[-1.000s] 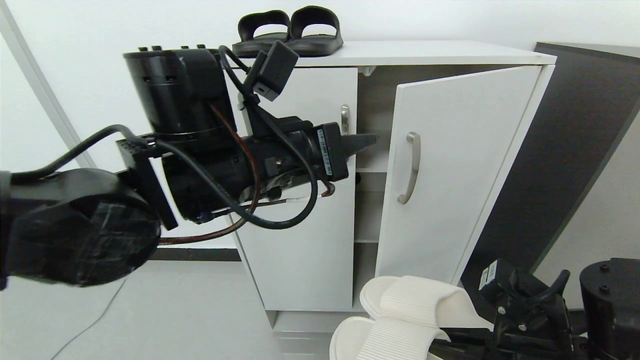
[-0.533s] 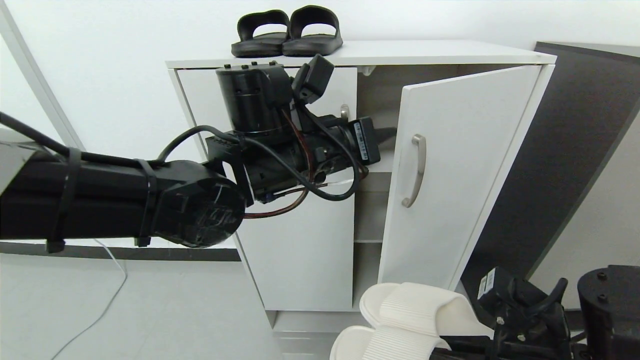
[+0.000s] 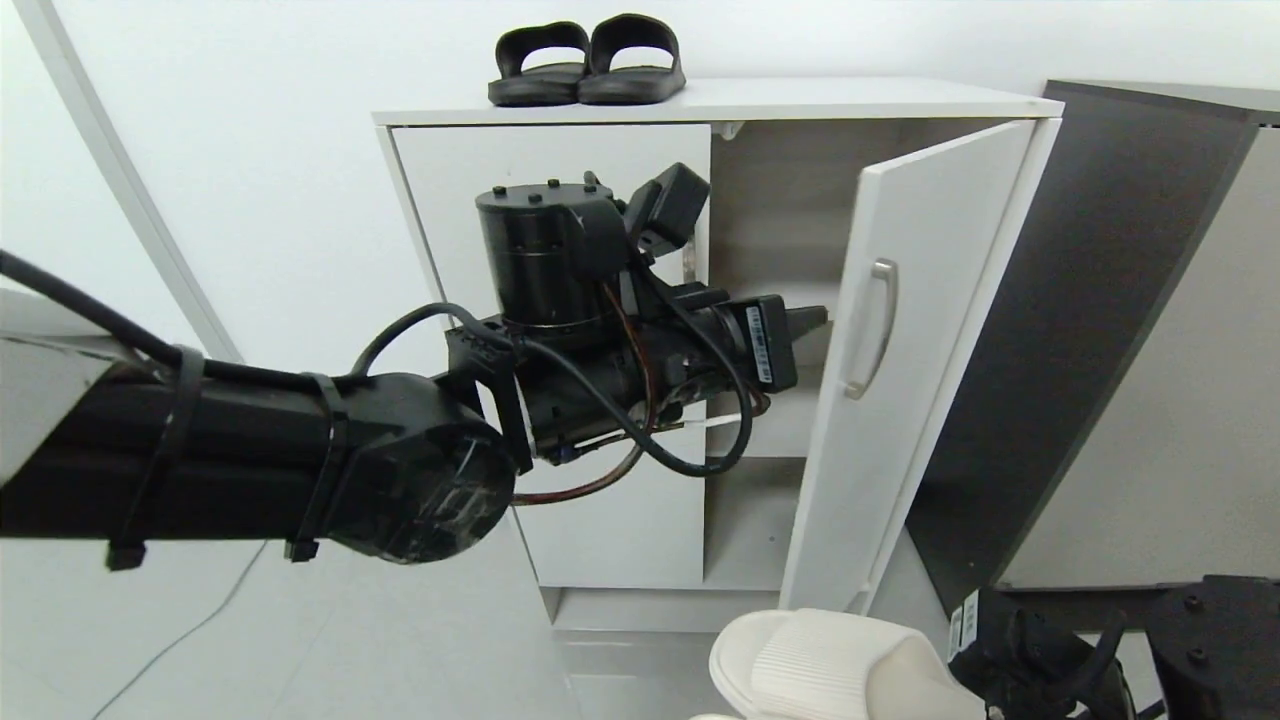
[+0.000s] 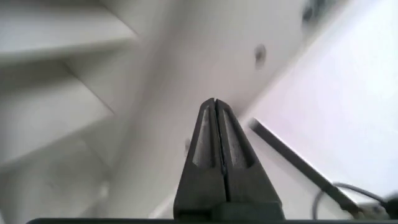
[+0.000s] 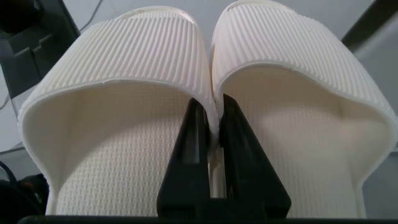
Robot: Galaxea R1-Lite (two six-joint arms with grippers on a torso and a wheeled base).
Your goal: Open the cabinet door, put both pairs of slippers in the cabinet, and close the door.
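A white cabinet (image 3: 800, 98) stands against a pale wall, with a dark panel (image 3: 1080, 300) just beside it on the robot's right and grey floor (image 3: 400, 650) in front. Its left door (image 3: 450, 200) is shut, and the left arm stretches across the front of that door. The right door (image 3: 930, 250) is swung partly outward, its handle (image 3: 872, 328) facing the robot, and the gap shows shelves (image 3: 750, 462) inside. A pair of black slippers (image 3: 588, 62) sits side by side on top of the cabinet, above the left door and well above the arm. The left gripper (image 3: 812, 320) is in the opening at the height of the handle, just beside the inner face of the right door. Its fingers are pressed together with nothing between them, and whether it touches the door cannot be told. The white slippers (image 3: 830, 665) are low in front of the cabinet, below the bottom edge of the open door and apart from it. The right gripper (image 5: 212, 102) pinches them where their two ribbed straps meet, toes pointing away from the wrist.
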